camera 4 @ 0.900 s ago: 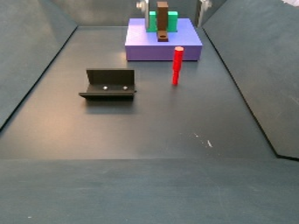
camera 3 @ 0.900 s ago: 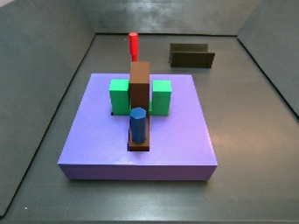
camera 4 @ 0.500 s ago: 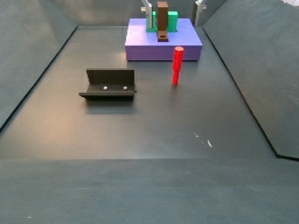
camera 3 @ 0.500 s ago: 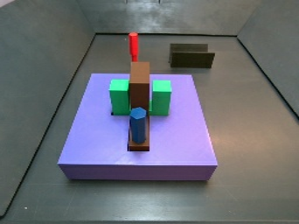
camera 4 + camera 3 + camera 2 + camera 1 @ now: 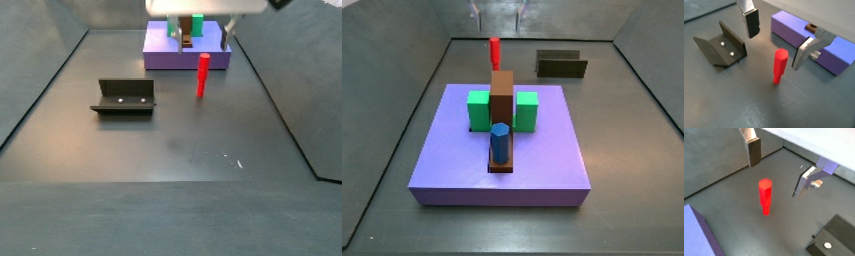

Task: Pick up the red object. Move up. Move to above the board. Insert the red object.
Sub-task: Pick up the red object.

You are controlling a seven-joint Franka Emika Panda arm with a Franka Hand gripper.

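The red object (image 5: 765, 195) is a slim red peg standing upright on the dark floor; it also shows in the wrist view (image 5: 779, 65) and in both side views (image 5: 494, 50) (image 5: 203, 75). My gripper (image 5: 775, 179) (image 5: 774, 51) is open and empty, above the peg, with its fingers (image 5: 753, 152) on either side of the peg's top. In a side view the gripper (image 5: 201, 38) hangs just over the peg. The board (image 5: 502, 105) is a brown strip on the purple slab (image 5: 543, 165), between green blocks (image 5: 478, 110), with a blue peg (image 5: 500, 142) in its near end.
The dark fixture (image 5: 124, 96) (image 5: 561, 64) stands on the floor beside the red peg, also in the wrist view (image 5: 723, 46). The purple slab (image 5: 794, 32) lies close behind the peg. Grey walls ring the floor.
My gripper has come down into the side views over the red peg. The red peg, board and blue peg have not moved.
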